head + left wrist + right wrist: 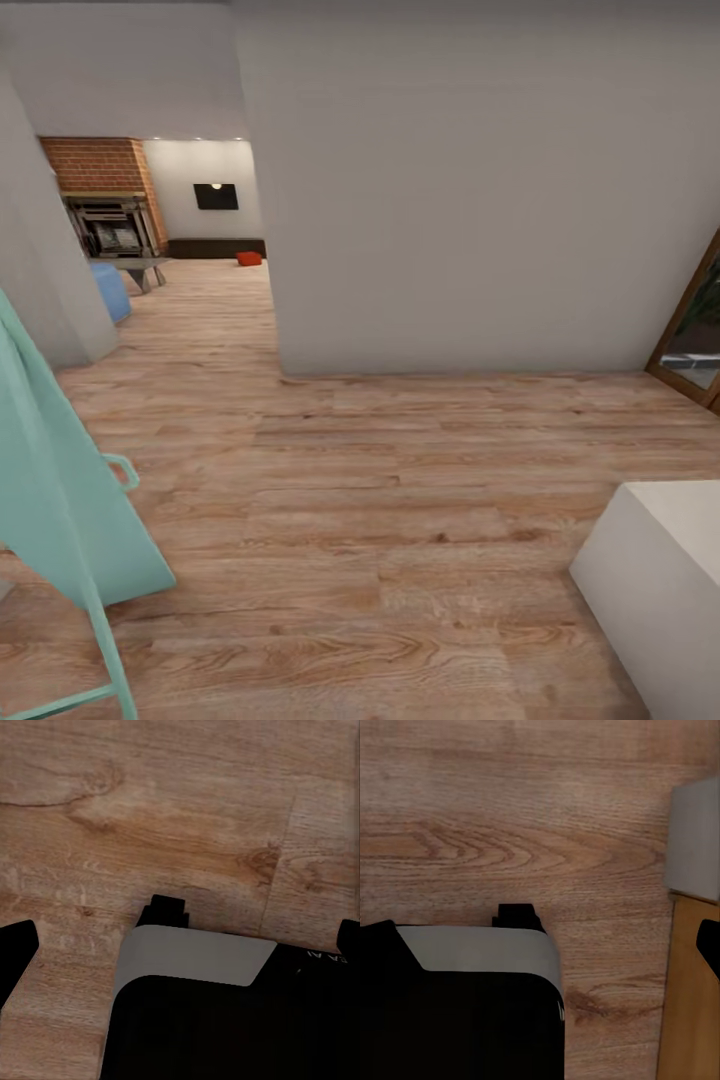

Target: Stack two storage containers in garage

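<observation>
Scanning for anything written, and there is almost nothing. In the left wrist view, a few pale letters sit on the black robot base [330, 967] at the frame's edge, just beside the dark finger tip there; they are cut off and too small to read, perhaps an "A" among them. The grey-and-black housing in the right wrist view [472, 1005] carries no lettering that can be made out. Looking ahead from the head camera, the white wall [470, 180], the wall TV [216, 196] and the brick fireplace [100, 165] show no signs, labels or numbers.
</observation>
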